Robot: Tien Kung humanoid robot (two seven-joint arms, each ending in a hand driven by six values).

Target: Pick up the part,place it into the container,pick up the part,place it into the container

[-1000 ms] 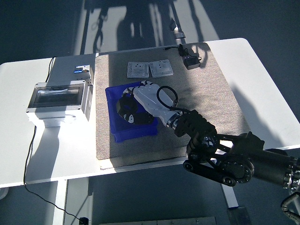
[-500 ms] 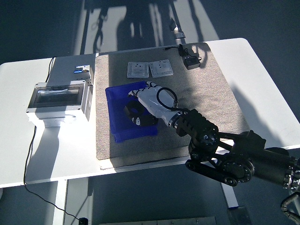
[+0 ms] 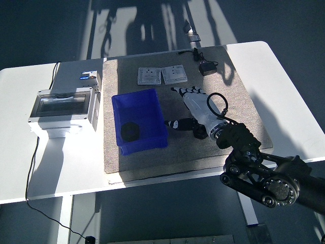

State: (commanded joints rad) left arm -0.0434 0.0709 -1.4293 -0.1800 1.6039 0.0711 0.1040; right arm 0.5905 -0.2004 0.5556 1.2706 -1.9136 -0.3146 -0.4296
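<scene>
A blue container (image 3: 139, 119) sits on the grey mat, and a black part (image 3: 130, 131) lies inside it near its front left. My right hand (image 3: 195, 107), white with black fingertips, hovers over the mat just right of the container, fingers spread and holding nothing. Two flat grey square parts (image 3: 162, 75) lie side by side behind the container. A black adapter with a cable (image 3: 206, 67) lies at the mat's back right. My left arm is out of view.
A grey electrical box with a clear lid (image 3: 63, 108) stands on the table's left, a small blue-and-white item (image 3: 86, 77) behind it. The grey mat (image 3: 228, 96) covers the table's middle. Cables trail off the front and back edges.
My right hand has come out of the blue container and moved right, leaving the black part inside it. The fingers are now spread.
</scene>
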